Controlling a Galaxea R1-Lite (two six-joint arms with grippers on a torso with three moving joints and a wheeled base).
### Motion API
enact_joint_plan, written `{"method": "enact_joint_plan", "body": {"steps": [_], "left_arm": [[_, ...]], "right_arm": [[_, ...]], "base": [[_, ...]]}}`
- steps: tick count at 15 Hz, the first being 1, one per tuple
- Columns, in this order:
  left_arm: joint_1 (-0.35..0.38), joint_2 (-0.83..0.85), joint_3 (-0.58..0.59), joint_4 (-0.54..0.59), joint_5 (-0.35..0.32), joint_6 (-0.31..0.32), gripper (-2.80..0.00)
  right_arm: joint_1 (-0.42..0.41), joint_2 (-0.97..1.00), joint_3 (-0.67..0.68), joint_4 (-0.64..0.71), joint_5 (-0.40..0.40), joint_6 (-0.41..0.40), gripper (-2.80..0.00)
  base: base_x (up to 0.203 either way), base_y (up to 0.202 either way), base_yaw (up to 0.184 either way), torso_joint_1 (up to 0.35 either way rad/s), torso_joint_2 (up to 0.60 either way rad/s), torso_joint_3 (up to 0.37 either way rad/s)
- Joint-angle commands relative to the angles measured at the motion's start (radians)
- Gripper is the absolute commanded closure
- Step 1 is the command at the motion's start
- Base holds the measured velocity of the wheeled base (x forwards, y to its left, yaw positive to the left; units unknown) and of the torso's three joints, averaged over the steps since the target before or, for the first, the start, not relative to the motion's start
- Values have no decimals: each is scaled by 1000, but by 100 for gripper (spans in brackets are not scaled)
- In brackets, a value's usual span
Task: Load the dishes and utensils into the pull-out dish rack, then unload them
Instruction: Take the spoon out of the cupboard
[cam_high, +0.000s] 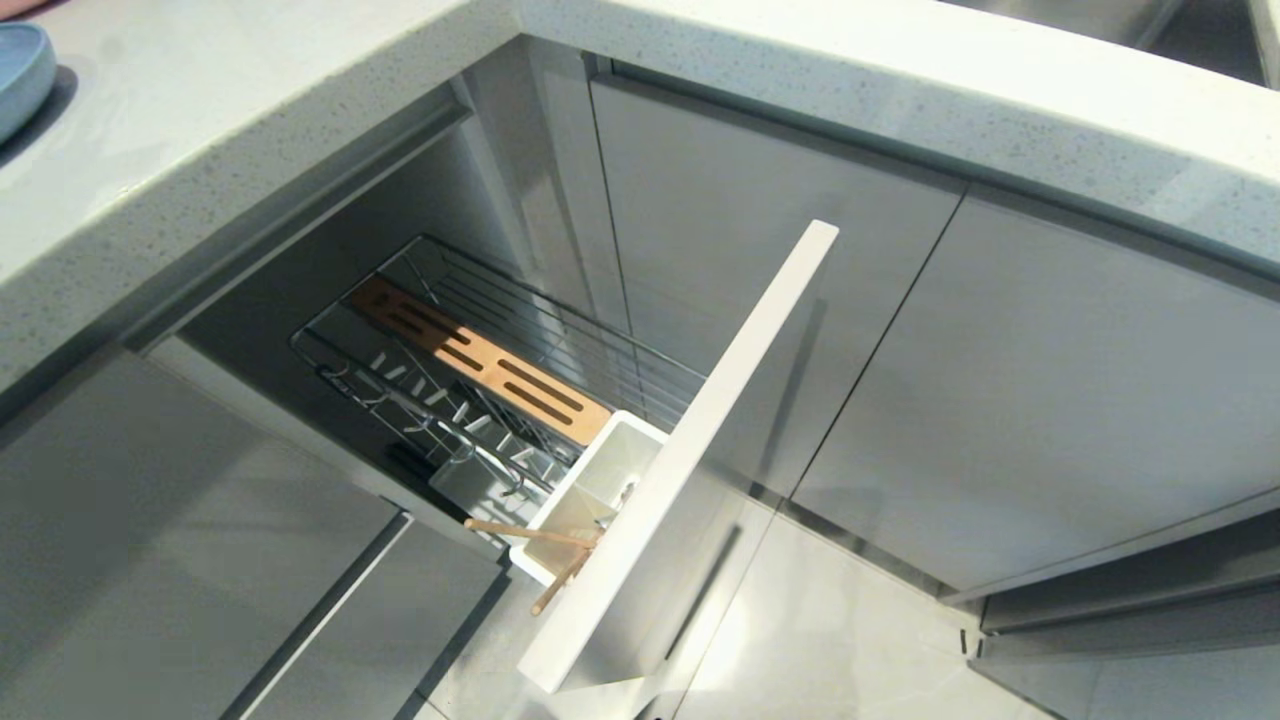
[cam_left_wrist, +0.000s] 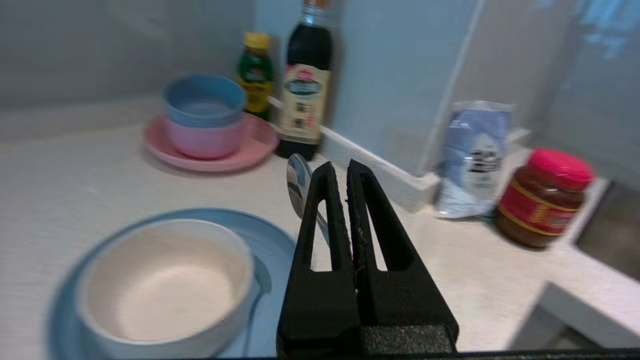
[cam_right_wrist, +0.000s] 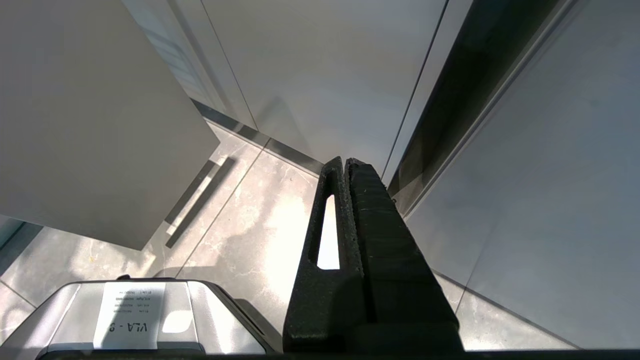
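My left gripper (cam_left_wrist: 341, 170) is pinching a silver spoon (cam_left_wrist: 300, 187) above the counter; its bowl shows past the tips. Below and beside the tips sits the white bowl (cam_left_wrist: 165, 285) on the light-blue plate (cam_left_wrist: 272, 240). Beyond stand the pink plate with stacked bowls (cam_left_wrist: 210, 140), a sauce bottle (cam_left_wrist: 305, 85) and a red-lidded jar (cam_left_wrist: 545, 197). The dish rack (cam_high: 480, 370) is pulled out, chopsticks (cam_high: 545, 550) in its cup. My right gripper (cam_right_wrist: 345, 167) hangs pressed together over the floor.

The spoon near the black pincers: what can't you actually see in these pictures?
- Spoon handle: left wrist view, hidden behind the shut left gripper.
- Light-blue plate: head view, cut off by the picture's edge.
- Utensil cup contents beyond the chopsticks: head view, hidden by its walls.
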Motion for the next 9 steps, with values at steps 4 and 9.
{"method": "enact_joint_plan", "body": {"steps": [4, 9], "left_arm": [[110, -4, 46, -3, -30, 61, 0], [133, 21, 96, -13, -117, 67, 0]], "right_arm": [[1, -3, 2, 0, 0, 0, 0], [0, -4, 2, 0, 0, 0, 0]], "base": [[0, 0, 0, 0, 0, 0], [0, 0, 0, 0, 0, 0]]}}
